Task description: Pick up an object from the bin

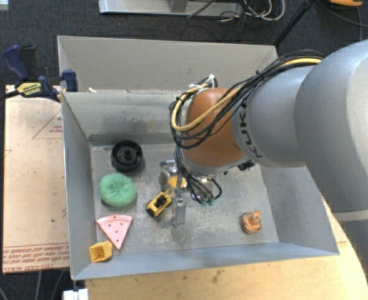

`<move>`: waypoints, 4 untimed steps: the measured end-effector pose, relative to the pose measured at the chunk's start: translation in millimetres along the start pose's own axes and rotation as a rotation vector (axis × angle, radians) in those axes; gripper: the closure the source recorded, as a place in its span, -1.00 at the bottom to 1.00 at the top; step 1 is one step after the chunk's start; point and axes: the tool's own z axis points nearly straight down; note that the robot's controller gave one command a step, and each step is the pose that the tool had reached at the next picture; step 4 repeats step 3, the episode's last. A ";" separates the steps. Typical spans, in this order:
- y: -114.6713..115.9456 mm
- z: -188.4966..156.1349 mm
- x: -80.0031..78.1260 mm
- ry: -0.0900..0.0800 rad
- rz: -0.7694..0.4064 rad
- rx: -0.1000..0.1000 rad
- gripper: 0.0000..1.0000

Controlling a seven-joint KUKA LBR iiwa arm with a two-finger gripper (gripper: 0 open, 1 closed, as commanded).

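Observation:
My gripper (179, 208) reaches down into the middle of the bin floor from under the arm's orange wrist cover. A small yellow and black toy vehicle (159, 204) lies tilted right against its left side; whether it is gripped cannot be told. A green round scrubber (117, 189) lies further left. A black round ring-shaped part (127, 155) sits behind the scrubber, near the back wall.
A pink watermelon-slice wedge (115, 227) and a small yellow block (100, 251) lie in the front left corner. A small orange and brown piece (252, 222) stands at the front right. The arm and its cables cover the bin's right and back middle.

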 end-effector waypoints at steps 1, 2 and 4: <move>19.5 -6.5 3.7 0.000 -0.164 0.000 1.00; 19.5 -6.5 3.7 0.000 -0.164 0.000 1.00; 18.2 -164.0 -11.2 -0.004 -0.169 0.000 1.00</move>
